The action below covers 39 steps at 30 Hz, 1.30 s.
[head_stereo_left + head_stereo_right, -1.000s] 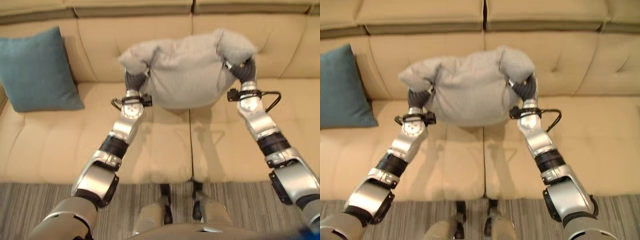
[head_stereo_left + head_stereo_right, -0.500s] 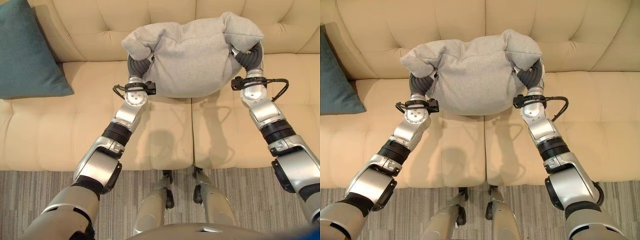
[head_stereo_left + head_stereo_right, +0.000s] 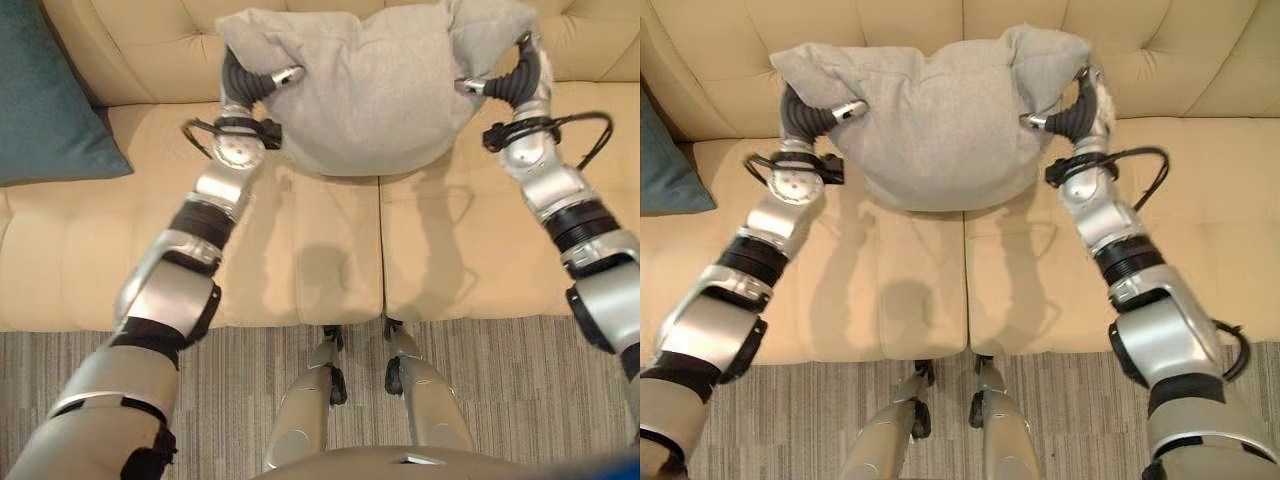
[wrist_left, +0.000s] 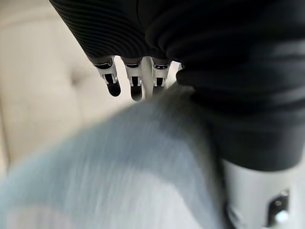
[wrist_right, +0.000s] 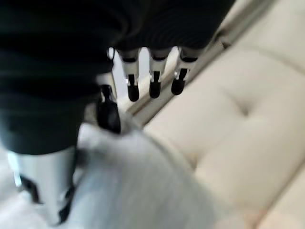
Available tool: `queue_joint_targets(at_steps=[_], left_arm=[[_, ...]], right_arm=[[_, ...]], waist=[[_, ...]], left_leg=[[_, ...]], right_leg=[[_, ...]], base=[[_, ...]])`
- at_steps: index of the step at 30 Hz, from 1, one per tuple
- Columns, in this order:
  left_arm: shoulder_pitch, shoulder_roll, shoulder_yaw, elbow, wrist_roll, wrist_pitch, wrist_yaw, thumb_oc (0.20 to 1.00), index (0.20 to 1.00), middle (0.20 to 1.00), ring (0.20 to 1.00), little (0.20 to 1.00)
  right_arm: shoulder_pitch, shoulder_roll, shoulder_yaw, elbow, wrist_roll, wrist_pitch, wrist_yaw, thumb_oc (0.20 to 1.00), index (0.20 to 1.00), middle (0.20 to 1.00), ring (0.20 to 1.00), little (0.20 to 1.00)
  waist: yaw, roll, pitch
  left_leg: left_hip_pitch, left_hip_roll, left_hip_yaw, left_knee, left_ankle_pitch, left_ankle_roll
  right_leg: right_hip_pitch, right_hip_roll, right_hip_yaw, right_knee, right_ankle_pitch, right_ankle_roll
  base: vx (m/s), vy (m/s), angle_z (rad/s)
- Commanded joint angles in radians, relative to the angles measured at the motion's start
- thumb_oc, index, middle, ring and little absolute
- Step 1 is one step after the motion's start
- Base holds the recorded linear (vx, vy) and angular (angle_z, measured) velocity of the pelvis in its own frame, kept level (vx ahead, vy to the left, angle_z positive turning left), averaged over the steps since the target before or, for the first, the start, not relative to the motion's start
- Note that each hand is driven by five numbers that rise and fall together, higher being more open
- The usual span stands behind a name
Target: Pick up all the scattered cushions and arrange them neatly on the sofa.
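A grey cushion (image 3: 370, 90) is between my two hands above the beige sofa seat (image 3: 330, 250), close to the backrest (image 3: 890, 25). My left hand (image 3: 243, 85) is opening to let go of its left corner, thumb on the front face and fingers (image 4: 136, 86) reaching behind the fabric. My right hand (image 3: 518, 80) is letting go of the right corner the same way, its thumb (image 5: 108, 112) over the grey cloth. The cushion's upper corners droop over both wrists. A teal cushion (image 3: 50, 90) leans against the backrest at the sofa's left end.
The sofa's two seat pads meet in a seam (image 3: 381, 260) right below the grey cushion. A striped grey rug (image 3: 60, 380) lies in front of the sofa. Bare seat stretches between the teal cushion and the grey one.
The camera has tipped down and drawn closer to the sofa. Both arms have reached farther toward the backrest with the grey cushion, and both thumbs now show on its front.
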Motion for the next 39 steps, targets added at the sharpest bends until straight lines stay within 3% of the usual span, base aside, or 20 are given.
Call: queue_joint_targets(at_steps=[1,4,11,15,17,20,23,27,34,35,39], left_arm=[[-0.031,0.037,-0.008,0.069,0.012,-0.047,-0.012,1.0,1.0,1.0,1.0,1.0],[-0.004,0.13,0.02,0.1,0.026,-0.038,-0.025,1.0,1.0,1.0,1.0,1.0],[0.104,0.218,0.095,0.058,0.052,-0.028,-0.022,1.0,1.0,1.0,1.0,1.0],[0.358,0.214,0.219,-0.169,0.081,-0.046,-0.042,1.0,1.0,1.0,1.0,1.0],[0.648,0.108,0.347,-0.348,0.082,-0.065,-0.067,1.0,1.0,1.0,1.0,1.0],[0.825,0.009,0.403,-0.421,0.08,-0.064,-0.096,1.0,1.0,1.0,1.0,1.0],[1.036,-0.092,0.472,-0.426,0.121,-0.034,-0.131,1.0,1.0,1.0,1.0,1.0],[1.211,-0.176,0.481,-0.34,0.184,0.018,-0.188,1.0,1.0,1.0,1.0,1.0],[1.258,-0.273,0.39,0.021,0.271,0.077,-0.257,1.0,1.0,1.0,1.0,1.0],[1.247,-0.299,0.361,0.154,0.305,0.09,-0.247,1.0,1.0,1.0,1.0,1.0],[1.228,-0.305,0.346,0.227,0.321,0.093,-0.235,1.0,1.0,1.0,1.0,1.0]], right_arm=[[-0.046,0.0,0.012,0.053,-0.012,0.003,0.015,1.0,1.0,1.0,1.0,1.0],[-0.043,-0.093,0.024,0.114,-0.022,0.021,0.027,1.0,1.0,1.0,1.0,1.0],[0.045,-0.186,-0.106,0.122,0.05,0.025,0.0,1.0,1.0,1.0,1.0,1.0],[0.277,-0.224,-0.252,-0.07,0.027,0.009,0.011,1.0,1.0,1.0,1.0,1.0],[0.57,-0.154,-0.408,-0.273,-0.035,-0.011,0.049,1.0,1.0,1.0,1.0,1.0],[0.775,-0.055,-0.499,-0.366,-0.055,-0.031,0.087,1.0,1.0,1.0,1.0,1.0],[0.988,0.06,-0.57,-0.401,-0.086,-0.04,0.143,1.0,1.0,1.0,1.0,1.0],[1.142,0.138,-0.581,-0.351,-0.134,-0.028,0.192,1.0,1.0,1.0,1.0,1.0],[1.178,0.244,-0.487,-0.092,-0.13,-0.024,0.227,1.0,1.0,1.0,1.0,1.0],[1.174,0.272,-0.455,0.012,-0.116,-0.02,0.225,1.0,1.0,1.0,1.0,1.0],[1.165,0.295,-0.423,0.147,-0.104,-0.016,0.225,1.0,1.0,1.0,1.0,1.0]], waist=[[0.021,-0.035,-0.088],[0.022,-0.044,-0.108],[0.024,-0.051,-0.132],[0.024,-0.055,-0.142],[0.021,-0.058,-0.15],[0.021,-0.058,-0.155],[0.021,-0.055,-0.155],[0.019,-0.05,-0.155],[0.01,-0.042,-0.156],[0.008,-0.041,-0.163],[0.007,-0.043,-0.156]], left_leg=[[-0.006,0.014,-0.003,-0.004,-0.019,-0.109],[0.003,0.017,-0.003,-0.004,-0.02,-0.114],[0.016,0.021,-0.006,-0.004,-0.028,-0.115],[0.057,0.026,-0.005,-0.004,-0.041,-0.113],[0.114,0.031,-0.002,-0.004,-0.057,-0.108],[0.161,0.032,0.0,-0.004,-0.069,-0.103],[0.218,0.03,0.003,-0.004,-0.082,-0.096],[0.269,0.032,0.01,-0.004,-0.088,-0.09],[0.331,0.039,0.018,-0.004,-0.092,-0.087],[0.358,0.044,0.023,-0.004,-0.096,-0.089],[0.383,0.053,0.022,-0.004,-0.085,-0.096]], right_leg=[[0.042,-0.032,0.024,0.016,-0.071,0.138],[0.053,-0.031,0.019,0.011,-0.071,0.14],[0.07,-0.03,0.016,0.005,-0.075,0.143],[0.11,-0.028,0.013,0.005,-0.09,0.14],[0.166,-0.029,0.011,0.005,-0.107,0.136],[0.212,-0.029,0.008,0.005,-0.119,0.135],[0.269,-0.027,0.003,0.005,-0.132,0.134],[0.318,-0.024,0.001,0.005,-0.141,0.134],[0.381,-0.012,0.011,0.005,-0.154,0.127],[0.408,-0.006,0.012,0.005,-0.168,0.121],[0.436,0.004,0.012,0.005,-0.186,0.112]], base=[[0.04,-0.035,0.02],[0.05,-0.034,0.05],[0.01,-0.007,0.02],[0.03,-0.013,0.01],[0.11,-0.025,0.0],[0.08,-0.007,0.04],[0.05,-0.007,0.0],[0.0,-0.002,-0.04],[-0.08,-0.008,-0.09],[-0.09,-0.031,-0.02],[-0.11,-0.046,0.0]])
